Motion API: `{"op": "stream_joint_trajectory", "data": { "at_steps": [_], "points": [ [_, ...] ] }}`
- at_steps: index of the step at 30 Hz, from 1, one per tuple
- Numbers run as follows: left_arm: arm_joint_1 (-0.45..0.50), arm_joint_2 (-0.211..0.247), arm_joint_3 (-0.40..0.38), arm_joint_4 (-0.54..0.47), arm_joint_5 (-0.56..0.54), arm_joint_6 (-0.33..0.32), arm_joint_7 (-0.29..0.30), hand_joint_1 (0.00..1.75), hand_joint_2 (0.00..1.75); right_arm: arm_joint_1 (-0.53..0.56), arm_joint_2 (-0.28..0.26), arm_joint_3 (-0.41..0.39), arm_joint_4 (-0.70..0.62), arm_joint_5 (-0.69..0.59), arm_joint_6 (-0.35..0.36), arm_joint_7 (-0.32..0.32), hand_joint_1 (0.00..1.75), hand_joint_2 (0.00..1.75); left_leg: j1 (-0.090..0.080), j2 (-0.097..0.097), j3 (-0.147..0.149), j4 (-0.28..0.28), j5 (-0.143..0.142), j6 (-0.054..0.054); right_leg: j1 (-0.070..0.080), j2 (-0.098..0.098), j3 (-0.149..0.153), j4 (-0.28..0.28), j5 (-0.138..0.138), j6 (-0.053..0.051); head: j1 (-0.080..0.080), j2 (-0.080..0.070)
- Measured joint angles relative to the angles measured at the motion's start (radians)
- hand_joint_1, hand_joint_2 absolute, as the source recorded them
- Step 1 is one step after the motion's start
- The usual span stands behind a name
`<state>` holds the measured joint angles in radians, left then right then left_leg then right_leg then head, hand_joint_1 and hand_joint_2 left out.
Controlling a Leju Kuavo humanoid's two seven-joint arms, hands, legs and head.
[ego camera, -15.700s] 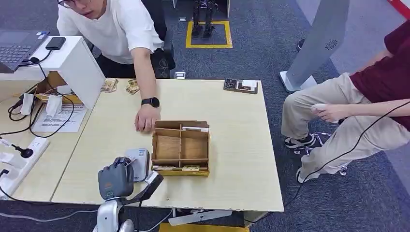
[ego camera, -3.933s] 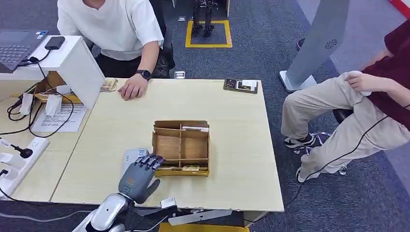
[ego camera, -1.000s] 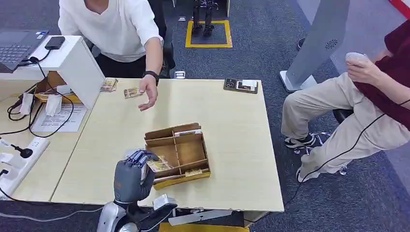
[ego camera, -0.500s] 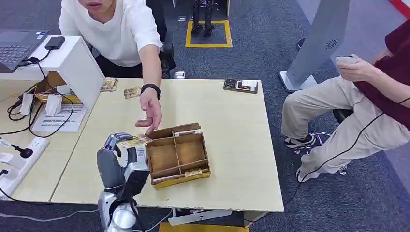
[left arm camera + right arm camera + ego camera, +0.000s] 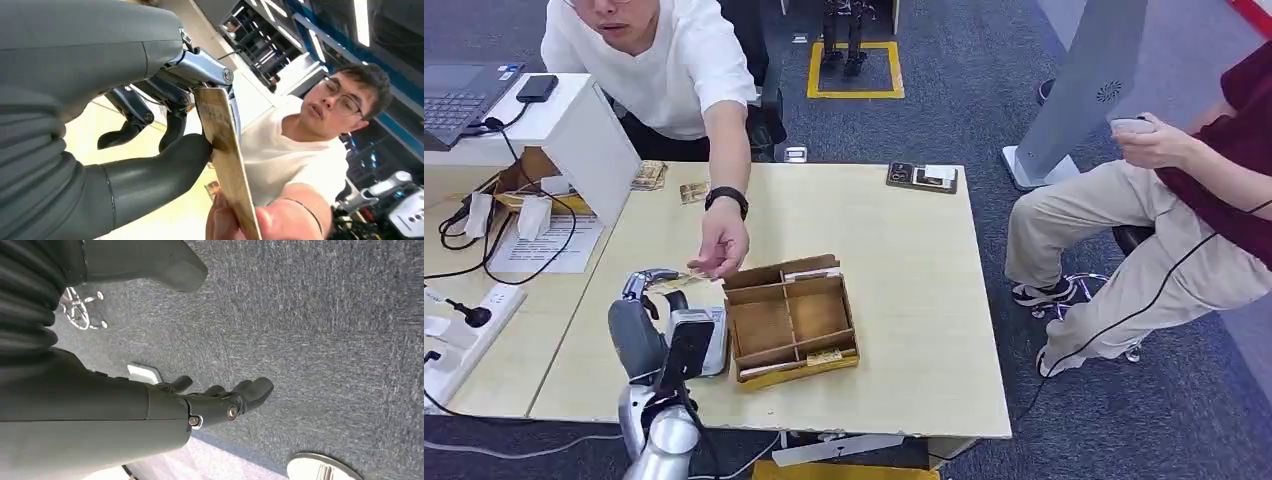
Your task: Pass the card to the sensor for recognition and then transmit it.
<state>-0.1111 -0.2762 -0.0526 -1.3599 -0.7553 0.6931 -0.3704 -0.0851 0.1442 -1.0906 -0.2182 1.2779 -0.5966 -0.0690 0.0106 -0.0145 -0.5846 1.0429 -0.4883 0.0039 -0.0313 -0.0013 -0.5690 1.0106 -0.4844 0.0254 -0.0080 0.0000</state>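
On the white desk (image 5: 574, 125) at far left sit a laptop (image 5: 459, 100) and a phone (image 5: 537, 88), with cables and a power strip (image 5: 464, 330) lower down. At the near left of the table (image 5: 914, 300) the left hand (image 5: 652, 300) is raised above the sensor (image 5: 714, 340), pinching the card (image 5: 674, 279) between thumb and fingers (image 5: 172, 127) (the other fingers curl loosely beside it). In the left wrist view the card (image 5: 225, 150) stands edge-on, its far end already gripped by the person's hand (image 5: 260, 222). From the head view that hand (image 5: 720, 243), wearing a watch (image 5: 727, 197), reaches from the person in white (image 5: 664, 70) and touches the card. Just right of the sensor lies the box (image 5: 792, 320), turned askew, with cards in its compartments. More cards (image 5: 649, 175) lie at the table's far left edge, and a dark tray (image 5: 922, 177) at its far right edge. The right hand (image 5: 220, 402) hangs over grey carpet, holding nothing, its fingers loosely spread. At right sits a second person (image 5: 1164, 200).
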Motion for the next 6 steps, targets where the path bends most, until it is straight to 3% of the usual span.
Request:
{"op": "stream_joint_trajectory", "data": {
  "at_steps": [6],
  "points": [
    [-0.012, -0.004, 0.032, 0.029, -0.016, 0.0, 0.001, 1.75, 1.75, 0.0, 0.0, 0.0, 0.0, 0.003, 0.0, 0.004, 0.0, 1.75, 0.0, 0.0, 0.0, 0.0, 0.0, 0.0, 0.0, 0.0, 0.0, 0.0, 0.0, 0.0, 0.0, 0.0]
  ]
}}
